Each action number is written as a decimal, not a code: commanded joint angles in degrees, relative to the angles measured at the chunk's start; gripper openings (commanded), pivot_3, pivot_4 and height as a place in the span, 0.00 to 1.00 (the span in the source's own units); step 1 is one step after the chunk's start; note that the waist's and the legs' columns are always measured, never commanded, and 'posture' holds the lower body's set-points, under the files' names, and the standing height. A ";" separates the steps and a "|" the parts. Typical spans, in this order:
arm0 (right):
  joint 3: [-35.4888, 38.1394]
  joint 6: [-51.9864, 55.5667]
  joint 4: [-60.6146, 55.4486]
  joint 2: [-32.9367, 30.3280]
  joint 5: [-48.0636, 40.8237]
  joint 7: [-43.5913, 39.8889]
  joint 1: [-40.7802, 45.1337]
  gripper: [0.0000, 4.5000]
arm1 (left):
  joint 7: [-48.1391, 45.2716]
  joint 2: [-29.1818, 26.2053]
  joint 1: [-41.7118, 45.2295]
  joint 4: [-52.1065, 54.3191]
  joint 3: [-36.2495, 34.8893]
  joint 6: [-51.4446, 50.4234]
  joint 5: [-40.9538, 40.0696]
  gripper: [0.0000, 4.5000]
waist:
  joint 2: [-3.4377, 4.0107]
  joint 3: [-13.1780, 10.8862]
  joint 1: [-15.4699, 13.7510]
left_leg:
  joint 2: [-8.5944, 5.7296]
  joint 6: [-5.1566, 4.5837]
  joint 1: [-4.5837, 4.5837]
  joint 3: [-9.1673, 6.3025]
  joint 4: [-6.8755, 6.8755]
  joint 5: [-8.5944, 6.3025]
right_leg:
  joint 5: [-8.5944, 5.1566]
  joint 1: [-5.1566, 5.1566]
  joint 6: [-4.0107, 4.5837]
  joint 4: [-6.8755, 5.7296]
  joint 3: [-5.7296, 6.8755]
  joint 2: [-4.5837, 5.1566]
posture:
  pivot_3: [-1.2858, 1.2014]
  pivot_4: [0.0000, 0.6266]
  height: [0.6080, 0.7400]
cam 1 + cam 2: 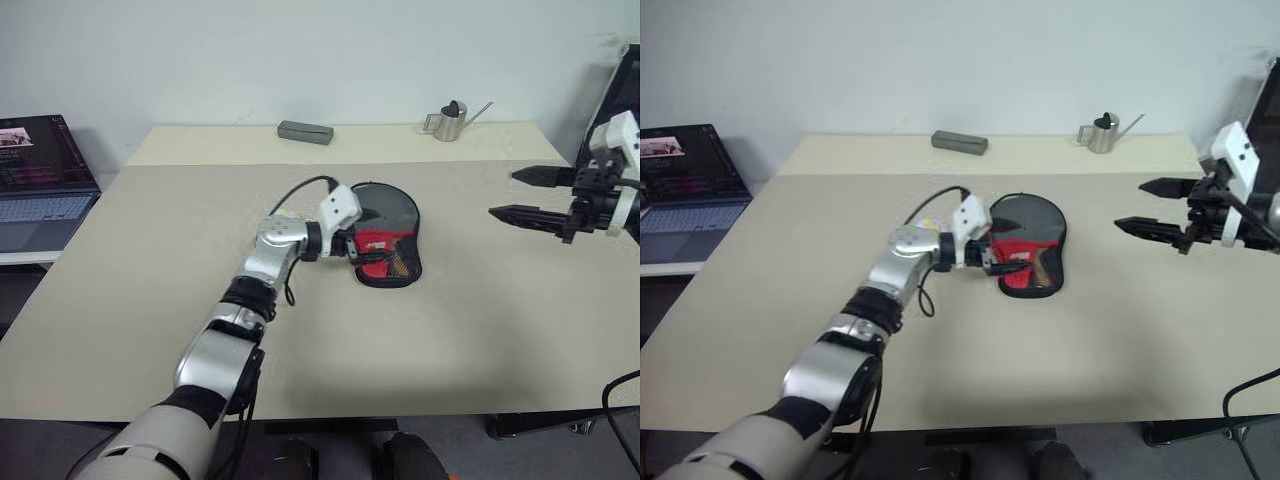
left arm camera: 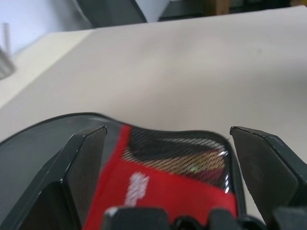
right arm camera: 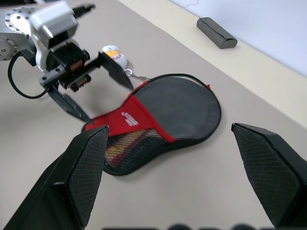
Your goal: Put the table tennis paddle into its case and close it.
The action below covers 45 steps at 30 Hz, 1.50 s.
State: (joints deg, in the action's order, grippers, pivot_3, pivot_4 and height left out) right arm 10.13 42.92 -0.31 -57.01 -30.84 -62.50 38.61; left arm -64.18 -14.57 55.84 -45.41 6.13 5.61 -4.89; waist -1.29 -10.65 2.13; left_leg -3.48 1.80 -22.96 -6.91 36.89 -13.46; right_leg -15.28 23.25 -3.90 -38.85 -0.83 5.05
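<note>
Your right wrist view gives you what the head views hide: the small white-yellow ball charm (image 3: pixel 114 56) lying on the table (image 1: pixel 150 300) just beside the case (image 3: pixel 158 120), tucked behind the left gripper (image 3: pixel 93 86). The head views in turn take in the back of the table — a grey oblong box (image 1: pixel 305 131) and a small metal watering can (image 1: pixel 452 121) near the far edge, plus a laptop (image 1: pixel 40 180) on a separate surface to the left.

The case lies flat near the middle of the table, its round black end toward the far edge and its red-and-mesh neck toward you. Through the mesh you can make out the striped handle of the table tennis paddle (image 3: pixel 125 143) (the blade itself is covered by the black fabric), so the paddle sits inside. From these views you cannot tell how far the zip is drawn.

Your left arm reaches across from the left, its gripper pointing right, close to level, jaws spread wide on either side of the case's neck — gripping nothing. The right gripper (image 1: pixel 530 195) hangs well apart over the table's right side, pointing left, jaws likewise wide and empty.
</note>
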 commanded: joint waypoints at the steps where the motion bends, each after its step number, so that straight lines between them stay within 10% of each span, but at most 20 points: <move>1: 1.60 2.88 -2.98 2.16 -2.55 2.84 -0.72 0.99 | -2.44 -4.84 -2.97 7.77 -3.64 -4.66 -4.34 1.00 | 0.00 0.00 0.08 | 0.01 0.00 0.00 -0.01 0.00 0.00 | 0.00 0.00 0.00 -0.01 0.00 -0.01 | 0.52 0.24 1.00; 17: -2.36 12.34 3.17 19.91 -3.10 17.05 4.07 0.99 | -0.31 -18.88 -21.28 40.16 -11.34 -26.67 -17.09 1.00 | 0.01 0.00 -0.27 | -0.01 0.01 0.01 -0.32 0.04 0.01 | 0.04 0.02 0.08 -0.04 0.00 -0.01 | 0.52 0.24 1.00; 45: -6.25 1.31 35.54 31.29 11.66 22.87 16.09 0.99 | 4.00 -25.78 -25.40 49.83 -15.87 -36.23 -25.91 1.00 | 0.02 -0.01 0.78 | 0.04 0.01 0.05 -0.13 -0.01 0.01 | 0.06 0.03 0.12 -0.03 -0.03 -0.07 | 0.52 0.24 1.00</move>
State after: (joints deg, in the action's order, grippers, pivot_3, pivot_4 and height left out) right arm 3.13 45.31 35.80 -25.70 -19.14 -38.88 53.09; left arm -60.37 -39.36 30.28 2.20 -8.26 -30.80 -29.31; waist -1.28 -10.66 2.91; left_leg -3.44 1.81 -22.91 -7.04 36.88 -13.46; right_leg -15.22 23.28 -3.78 -38.88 -0.86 4.98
